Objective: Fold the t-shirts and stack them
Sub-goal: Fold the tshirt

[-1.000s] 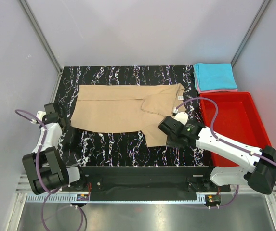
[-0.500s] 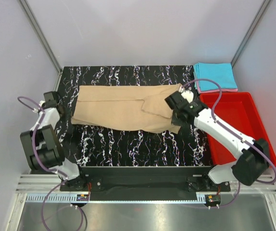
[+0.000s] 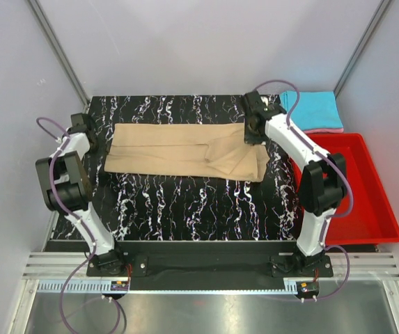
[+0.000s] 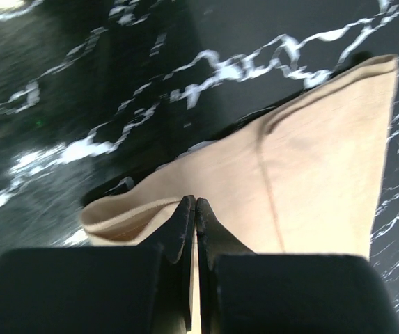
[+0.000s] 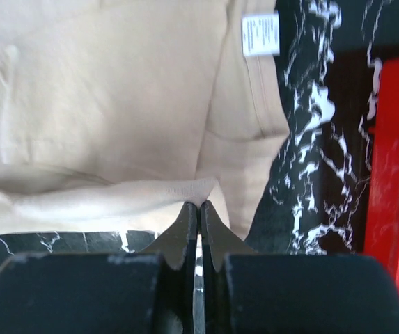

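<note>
From above, the tan t-shirt [image 3: 185, 152] lies as a long folded band across the far half of the tabletop [image 3: 185, 209], one arm at each far corner. How they grip shows only in the wrist views. The left fingers [image 4: 178, 229] are pressed together on a raised fold at the cloth's edge. The right fingers [image 5: 178, 233] are likewise closed on a pinch of tan hem. Only the right wrist view shows the small white label [image 5: 260, 33] at the neck.

The near half of the tabletop is bare marbled black. The shirt's right end lies near the left wall of the red bin [image 3: 366, 229]. Beyond the bin, at the far right corner, is a folded cyan t-shirt [image 3: 310, 108] on a pink t-shirt [image 3: 321, 130], of which only a thin edge shows.

Count: three t-shirts, one bin, two arms.
</note>
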`<action>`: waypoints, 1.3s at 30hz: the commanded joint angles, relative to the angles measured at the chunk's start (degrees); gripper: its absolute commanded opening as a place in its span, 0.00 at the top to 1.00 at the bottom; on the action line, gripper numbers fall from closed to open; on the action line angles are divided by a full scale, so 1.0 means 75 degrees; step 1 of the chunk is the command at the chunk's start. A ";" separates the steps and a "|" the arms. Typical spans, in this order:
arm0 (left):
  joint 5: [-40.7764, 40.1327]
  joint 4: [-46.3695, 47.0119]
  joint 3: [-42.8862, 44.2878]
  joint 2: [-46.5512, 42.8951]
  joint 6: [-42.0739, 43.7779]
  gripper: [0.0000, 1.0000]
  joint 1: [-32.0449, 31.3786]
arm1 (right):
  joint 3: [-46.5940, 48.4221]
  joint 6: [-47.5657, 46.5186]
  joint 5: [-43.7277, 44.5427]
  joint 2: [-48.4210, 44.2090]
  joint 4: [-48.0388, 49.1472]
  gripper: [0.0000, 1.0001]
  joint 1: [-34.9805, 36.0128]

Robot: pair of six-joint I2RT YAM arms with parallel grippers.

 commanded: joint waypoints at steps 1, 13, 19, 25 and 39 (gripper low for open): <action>-0.0137 -0.0125 0.0676 0.0284 0.0016 1.00 -0.0153 | 0.1161 -0.0707 -0.0081 0.0468 -0.0324 1.00 -0.0145; -0.0665 -0.0279 0.1486 0.0976 0.0052 1.00 -0.0224 | 0.3073 -0.1293 -0.0221 0.1864 -0.0840 1.00 -0.0732; -0.0642 -0.0348 0.1860 0.1257 0.0064 1.00 -0.0213 | 0.3402 -0.1434 -0.0350 0.2122 -0.0805 1.00 -0.0978; -0.0677 -0.0547 0.2165 0.1608 0.0122 1.00 -0.0224 | 0.3672 -0.1551 -0.0701 0.2356 -0.0548 1.00 -0.1001; -0.0394 -0.0417 0.2493 0.1972 0.0345 0.83 -0.0236 | 0.4527 -0.1610 -0.0913 0.3305 -0.0840 0.95 -0.1025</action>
